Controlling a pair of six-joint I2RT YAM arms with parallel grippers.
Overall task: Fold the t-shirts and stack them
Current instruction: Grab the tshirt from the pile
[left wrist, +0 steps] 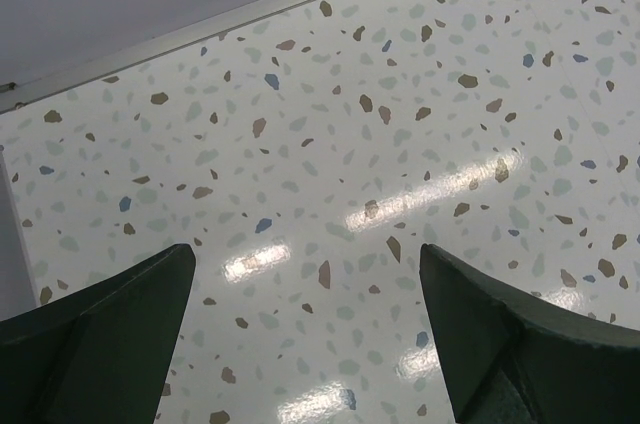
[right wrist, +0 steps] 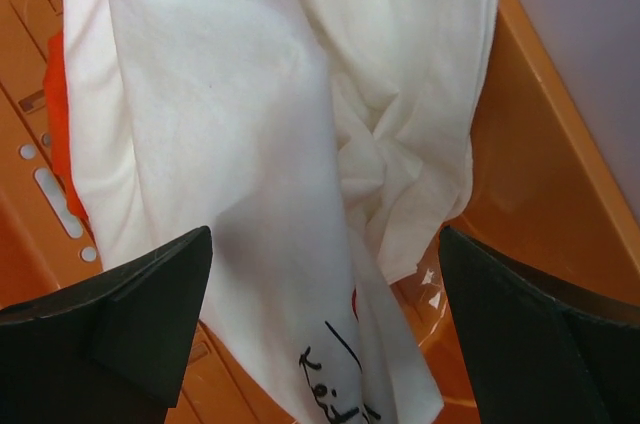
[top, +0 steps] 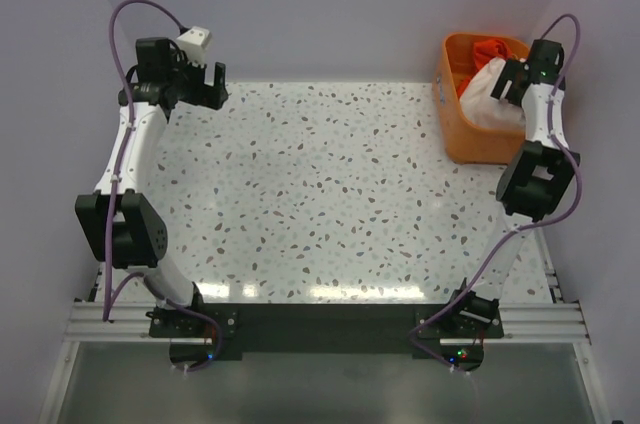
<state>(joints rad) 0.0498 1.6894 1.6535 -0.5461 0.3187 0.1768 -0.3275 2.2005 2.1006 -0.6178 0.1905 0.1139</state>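
T-shirts: a crumpled white shirt [top: 484,94] [right wrist: 250,144] lay bunched in the tub, directly under your right pincer and between its two fingers in the wrist view; nothing was folded or stacked.
Print: a bit of dark script [right wrist: 330,384] showed on the shirt close to the right pincer's fingers; you could not read it.
Red cloth: a red piece [top: 488,48] [right wrist: 55,114] sat beside the white shirt, beyond the pincer, half hidden.
Right pincer: your right pincer [top: 506,84] [right wrist: 325,236] hung over the tub, jaws wide, holding nothing.
Tub: the orange tub [top: 470,149] [right wrist: 540,144] stood just below that pincer, its walls on both sides of the shirt.
Left pincer: your left pincer [top: 212,86] [left wrist: 307,249] was spread wide over bare table, gripping nothing, well apart from the shirts.
Table: the speckled table [top: 320,194] [left wrist: 350,124] lay under the left pincer.
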